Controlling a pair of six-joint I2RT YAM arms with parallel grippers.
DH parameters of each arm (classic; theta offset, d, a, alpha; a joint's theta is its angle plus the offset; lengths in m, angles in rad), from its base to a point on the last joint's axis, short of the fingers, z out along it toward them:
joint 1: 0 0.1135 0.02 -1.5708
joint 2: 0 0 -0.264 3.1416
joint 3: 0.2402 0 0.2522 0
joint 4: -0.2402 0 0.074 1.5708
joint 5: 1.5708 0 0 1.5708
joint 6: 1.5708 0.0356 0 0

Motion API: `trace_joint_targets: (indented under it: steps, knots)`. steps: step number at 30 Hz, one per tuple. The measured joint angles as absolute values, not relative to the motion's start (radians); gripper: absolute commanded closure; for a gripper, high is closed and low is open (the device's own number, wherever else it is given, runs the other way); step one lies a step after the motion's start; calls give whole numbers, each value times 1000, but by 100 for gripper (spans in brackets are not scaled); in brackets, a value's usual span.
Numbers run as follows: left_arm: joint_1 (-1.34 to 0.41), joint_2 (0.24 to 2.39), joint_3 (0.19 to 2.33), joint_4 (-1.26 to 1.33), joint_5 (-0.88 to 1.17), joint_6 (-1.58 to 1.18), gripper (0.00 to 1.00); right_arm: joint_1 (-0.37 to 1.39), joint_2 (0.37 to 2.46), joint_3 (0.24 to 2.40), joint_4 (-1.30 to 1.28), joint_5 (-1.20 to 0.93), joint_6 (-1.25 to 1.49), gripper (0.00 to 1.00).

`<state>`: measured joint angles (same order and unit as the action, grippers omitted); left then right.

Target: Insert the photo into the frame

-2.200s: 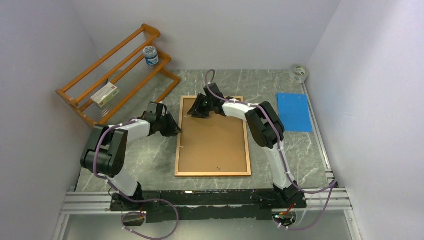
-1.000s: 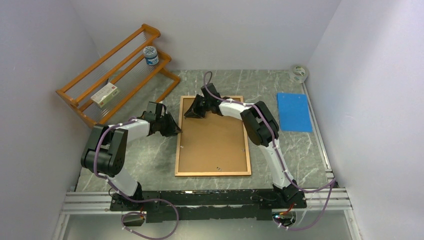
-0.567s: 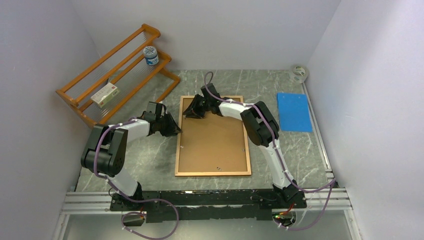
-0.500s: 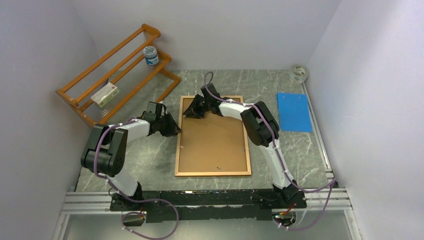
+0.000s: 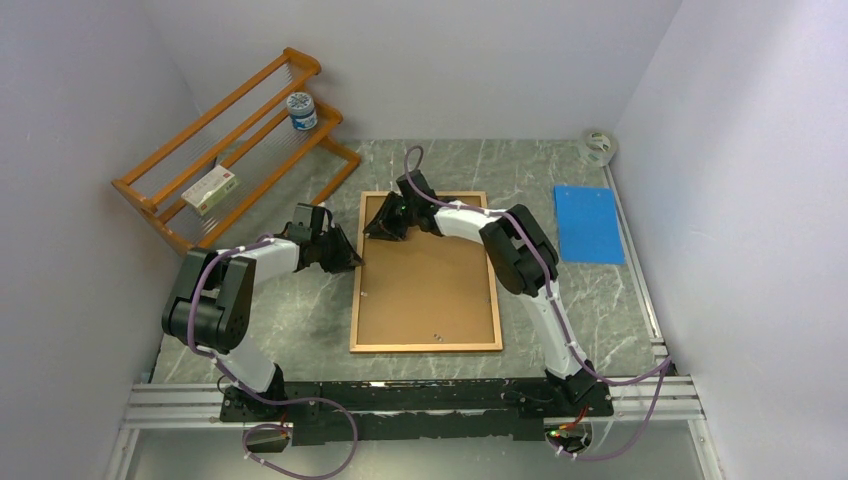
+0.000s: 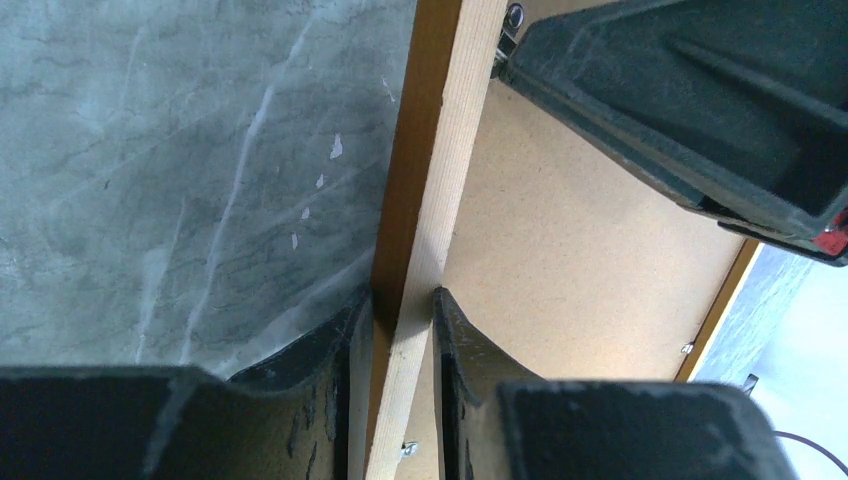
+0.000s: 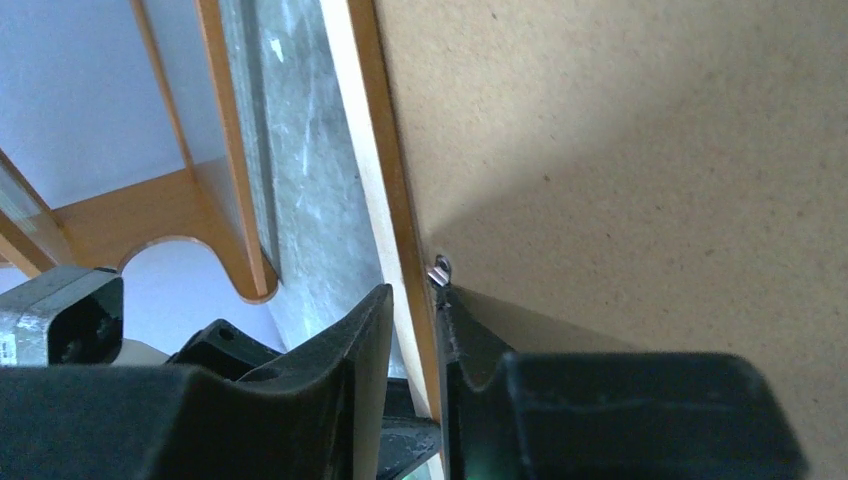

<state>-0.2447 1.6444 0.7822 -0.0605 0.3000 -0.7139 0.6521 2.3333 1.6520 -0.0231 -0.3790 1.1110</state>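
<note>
The frame [image 5: 425, 347] lies face down on the table with the plain brown backing board [image 5: 425, 280] in it. The photo does not show in any view. My left gripper [image 5: 352, 260] is shut on the frame's left rail [image 6: 440, 150], one finger on each side [image 6: 403, 310]. My right gripper [image 5: 372, 228] is at the far left corner. It is open by a narrow gap and straddles the same rail [image 7: 415, 300]. Its inner fingertip touches a small metal tab [image 7: 438, 270] at the board's edge, and its outer finger stands just clear of the rail.
An orange wooden rack [image 5: 235, 140] stands at the back left with a jar [image 5: 301, 111] and a small box [image 5: 211, 189] on it. A blue sheet [image 5: 588, 223] lies at the right, and a tape roll [image 5: 598, 146] sits in the back right corner.
My right gripper has moved slightly left to the frame's left rail. The left arm and the frame have not moved.
</note>
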Motion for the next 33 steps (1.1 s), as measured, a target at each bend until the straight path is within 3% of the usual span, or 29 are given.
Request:
trace_joint_targets:
  steps: [16, 25, 33]
  knots:
    - [-243, 1645, 782, -60, 302, -709, 85, 659, 2333, 1618, 26, -410, 1129, 78]
    - [-243, 1644, 780, -56, 302, -700, 85, 660, 2325, 1566, 135, -413, 1131, 64]
    - [-245, 1644, 775, -38, 303, -700, 85, 662, 2270, 1466, 203, -356, 1138, 70]
